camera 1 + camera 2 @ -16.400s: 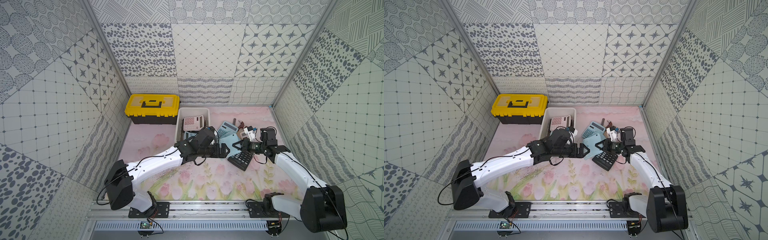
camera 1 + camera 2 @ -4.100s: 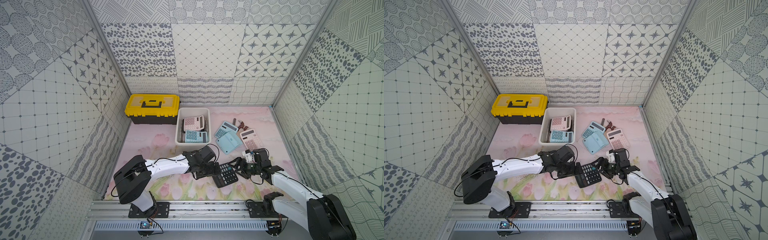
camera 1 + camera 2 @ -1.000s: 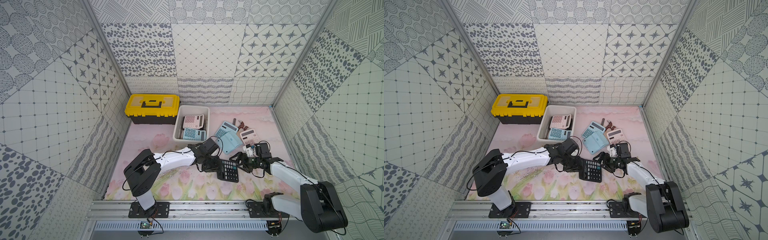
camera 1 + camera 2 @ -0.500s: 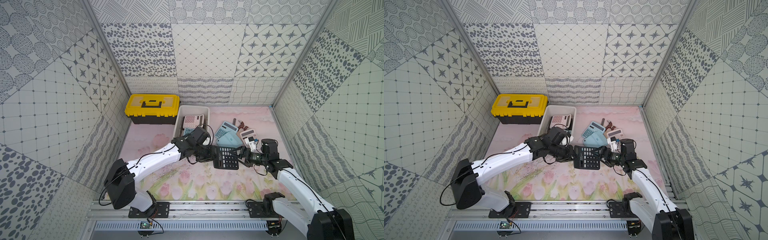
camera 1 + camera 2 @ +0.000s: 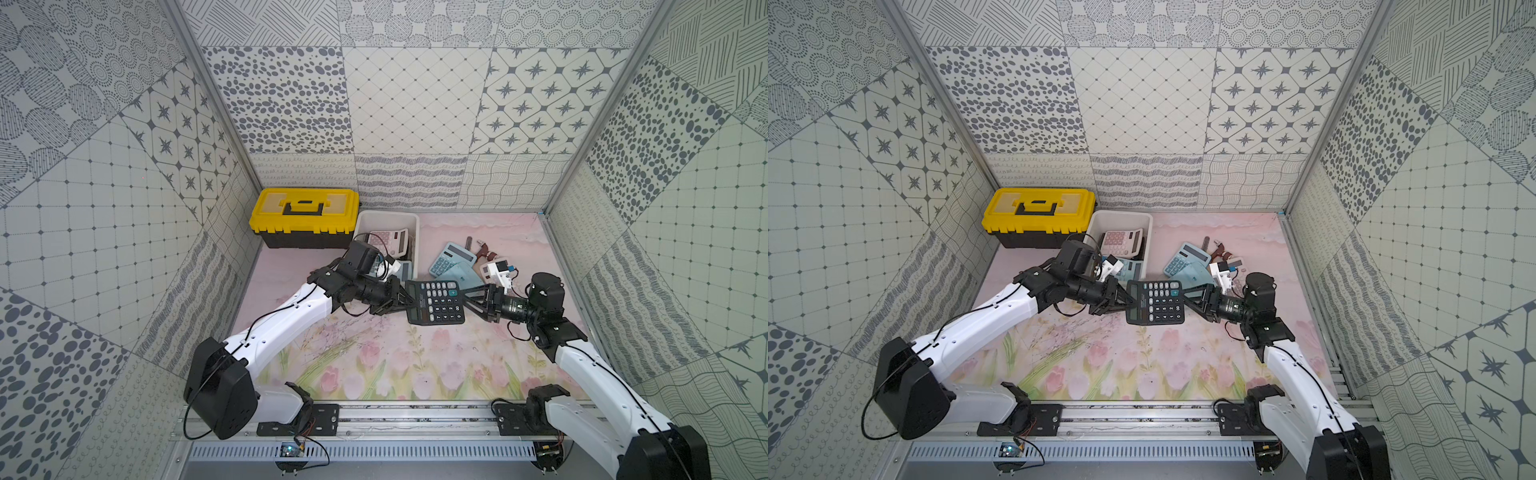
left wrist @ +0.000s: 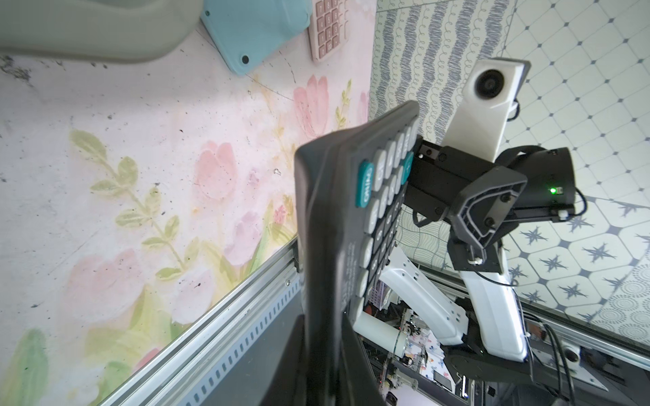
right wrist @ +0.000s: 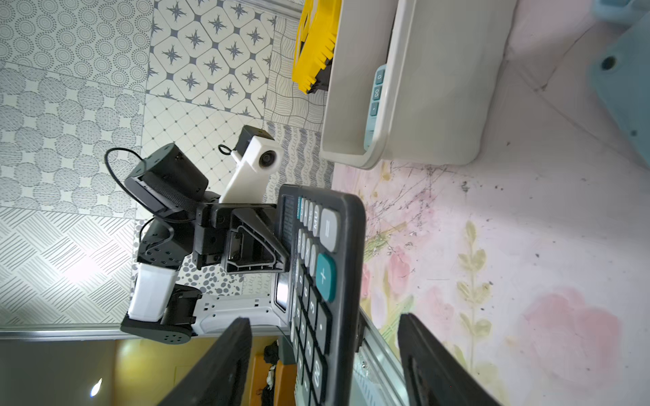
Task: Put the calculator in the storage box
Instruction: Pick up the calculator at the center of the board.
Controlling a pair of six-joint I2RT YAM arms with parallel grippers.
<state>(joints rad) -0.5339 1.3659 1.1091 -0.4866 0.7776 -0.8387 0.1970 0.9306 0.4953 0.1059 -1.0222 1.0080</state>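
Above the desk, just short of the storage box, the black, teal-keyed calculator hangs face-up, pinched by the left fingers; right fingers straddle its opposite edge, spread wide.

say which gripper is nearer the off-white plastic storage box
Left. The left gripper, shut on the black plastic calculator, is just in front of the off-white rectangular plastic storage box; the right gripper, jaws open, is beyond the calculator's other side.

Floral mat: toolbox, storage box, calcs
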